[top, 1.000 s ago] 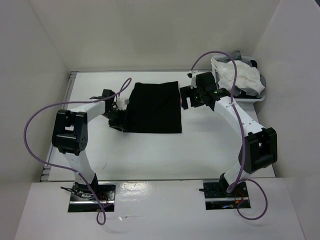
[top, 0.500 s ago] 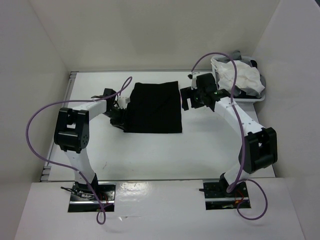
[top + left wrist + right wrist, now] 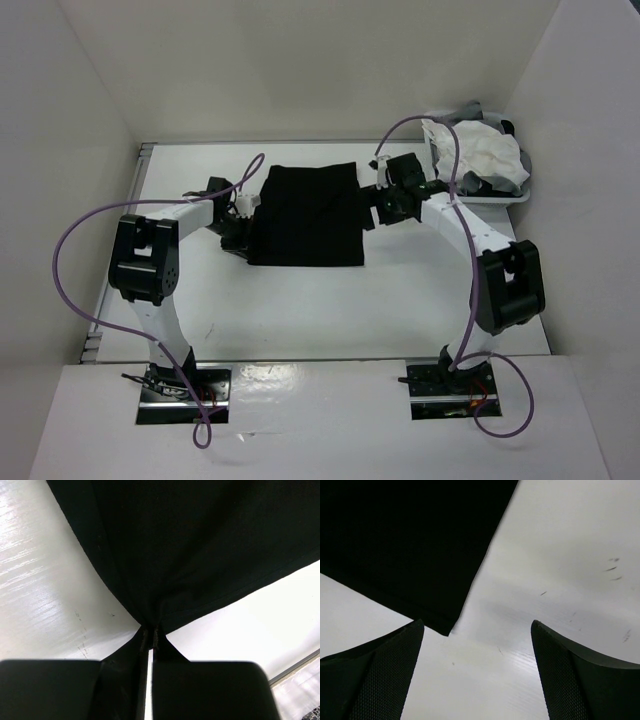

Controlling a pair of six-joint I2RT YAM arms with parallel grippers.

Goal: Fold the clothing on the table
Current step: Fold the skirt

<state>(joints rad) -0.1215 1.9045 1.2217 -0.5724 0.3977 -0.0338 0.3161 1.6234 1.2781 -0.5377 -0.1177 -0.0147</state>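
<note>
Top view, left third of frame: L arm reaches up & in from its base at bottom left, w/ a purple cable (image 3: 75, 260) looping wide on its left. L gripper (image 3: 240, 228) sits left of ctr, low over the table (image 3: 300, 310), at the lower-left edge of the clothing (image 3: 308, 215).

L wrist view: jaws clenched. The fingers (image 3: 127, 655) are pressed together at bottom ctr, w/ a pinch of black hem btwn the tips. Fabric puckers into creases fanning up from the pinch. The clothing fills the top & right of that frame; white table shows at left & lower right.

Ctr of top view: clothing lies flat, roughly rectangular, plain black, on the upper-middle part of the table, btwn the two grippers.

Right of ctr: R gripper (image 3: 378, 205) is just beside the clothing's right edge, upper half.

R wrist view: jaws spread wide, nothing btwn them. The fingers (image 3: 375, 680) show at the lower-left & lower-right corners. A corner of the clothing points down at ctr-left, near the left finger; can't tell if they touch. The rest is bare table w/ a few faint scuffs.

Upper right of top view: basket (image 3: 500, 200) at the table's right edge, holding a white cloth (image 3: 480, 150) & a grey cloth (image 3: 475, 108). It is well apart from the clothing. R arm runs down to its base at bottom right.
</note>
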